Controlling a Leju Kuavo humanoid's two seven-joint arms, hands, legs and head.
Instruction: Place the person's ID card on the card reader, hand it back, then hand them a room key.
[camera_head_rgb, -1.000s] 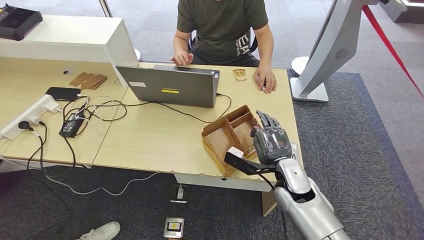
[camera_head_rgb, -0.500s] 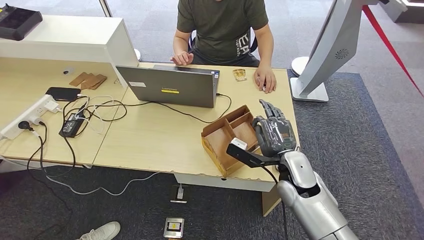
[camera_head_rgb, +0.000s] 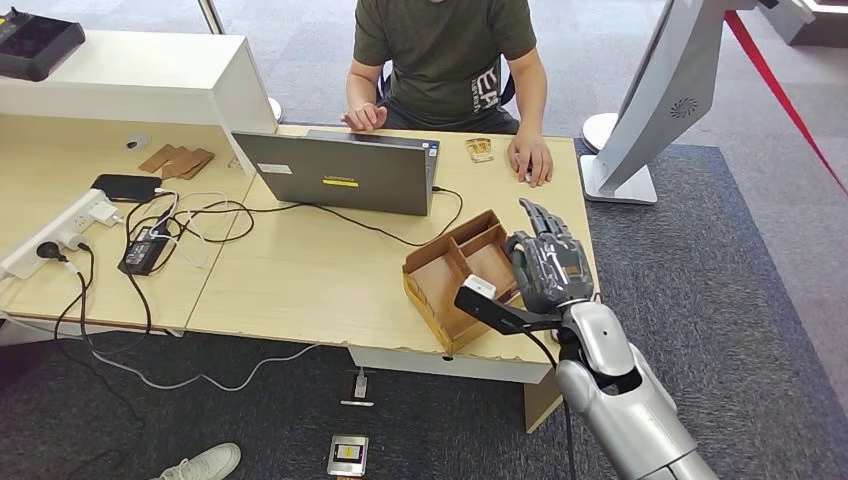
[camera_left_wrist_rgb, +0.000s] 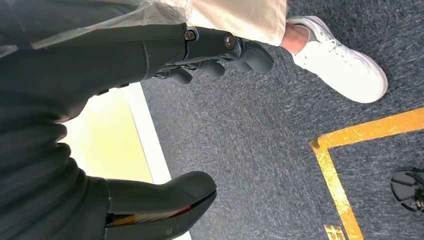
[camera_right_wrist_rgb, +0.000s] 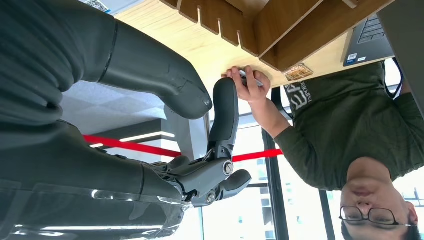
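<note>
At the desk's near right corner, head view: right hand (camera_head_rgb: 545, 268) hovers beside the wooden divided tray (camera_head_rgb: 450, 275), fingers apart and empty. A small card (camera_head_rgb: 479, 149) lies near the person's hand (camera_head_rgb: 530, 158), well apart from the robot. Right wrist view adds the person's hand (camera_right_wrist_rgb: 248, 84) resting on the desk. Left wrist view: left hand (camera_left_wrist_rgb: 210, 55) hangs over carpet, fingers loosely curled, holding nothing, near a white shoe (camera_left_wrist_rgb: 340, 60).

tray (camera_head_rgb: 440, 275) corner behind right hand (camera_head_rgb: 545, 270)
</note>
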